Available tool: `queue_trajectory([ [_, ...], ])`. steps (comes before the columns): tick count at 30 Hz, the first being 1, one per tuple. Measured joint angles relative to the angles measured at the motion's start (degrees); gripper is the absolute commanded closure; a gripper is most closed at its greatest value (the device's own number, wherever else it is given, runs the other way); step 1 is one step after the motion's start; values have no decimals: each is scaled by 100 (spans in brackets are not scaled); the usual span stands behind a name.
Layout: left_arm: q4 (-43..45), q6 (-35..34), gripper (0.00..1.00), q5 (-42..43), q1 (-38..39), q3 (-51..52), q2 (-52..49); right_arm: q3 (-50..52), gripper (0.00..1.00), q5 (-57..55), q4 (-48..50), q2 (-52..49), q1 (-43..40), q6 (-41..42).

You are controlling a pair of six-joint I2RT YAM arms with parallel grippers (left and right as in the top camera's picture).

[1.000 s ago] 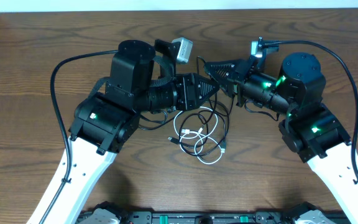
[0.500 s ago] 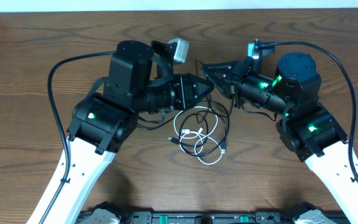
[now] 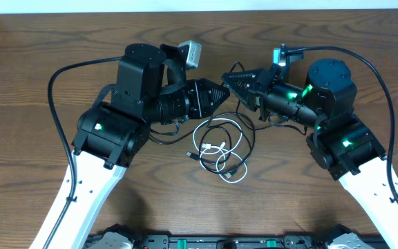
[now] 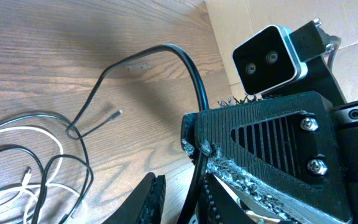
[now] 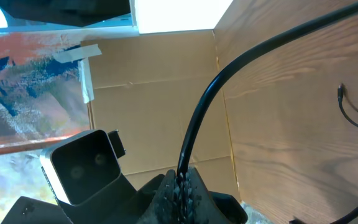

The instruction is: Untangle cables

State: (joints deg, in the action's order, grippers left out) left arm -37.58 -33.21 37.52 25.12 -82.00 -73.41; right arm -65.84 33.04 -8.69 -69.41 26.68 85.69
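Observation:
Near the table's middle lies the tangle of cables [image 3: 220, 146], black loops wound with a white cord [image 3: 206, 138]. One black cable [image 4: 191, 68] rises out of it to my right gripper [image 3: 226, 77], which is shut on it [image 5: 182, 177]. Below that grip the same cable runs down between the jaws of my left gripper [image 4: 179, 190], lying against one finger [image 4: 211, 199] with a small gap to the other. In the overhead view the left gripper [image 3: 224, 92] sits tip to tip with the right one, just above the tangle. The cable's loose plug end [image 4: 118, 112] rests on the wood.
Thick black arm cables arc along both sides [image 3: 57, 76] [image 3: 385, 90]. Cardboard walls stand beyond the table's side edges. The right wrist camera [image 4: 269, 59] sits close above my right fingers. Both arm bodies crowd the space over the tangle.
My left gripper has narrowed around the black cable and drawn back left and up. The right gripper shifted slightly left with the cable in it. The tangle stayed where it was.

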Motion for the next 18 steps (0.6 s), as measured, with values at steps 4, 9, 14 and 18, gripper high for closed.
queue_trajectory([
  [4,2,-4,87,2,-2,0,0,0,98,4,-2,0,0,-2],
  [9,46,-4,92,4,0,0,0,0,99,22,-33,0,9,-140],
  [14,4,-98,93,-17,-2,7,-17,-31,98,-225,-621,28,28,-887],
  [18,291,-470,93,-37,-107,55,-37,-83,90,-809,-1746,81,35,-1368],
])
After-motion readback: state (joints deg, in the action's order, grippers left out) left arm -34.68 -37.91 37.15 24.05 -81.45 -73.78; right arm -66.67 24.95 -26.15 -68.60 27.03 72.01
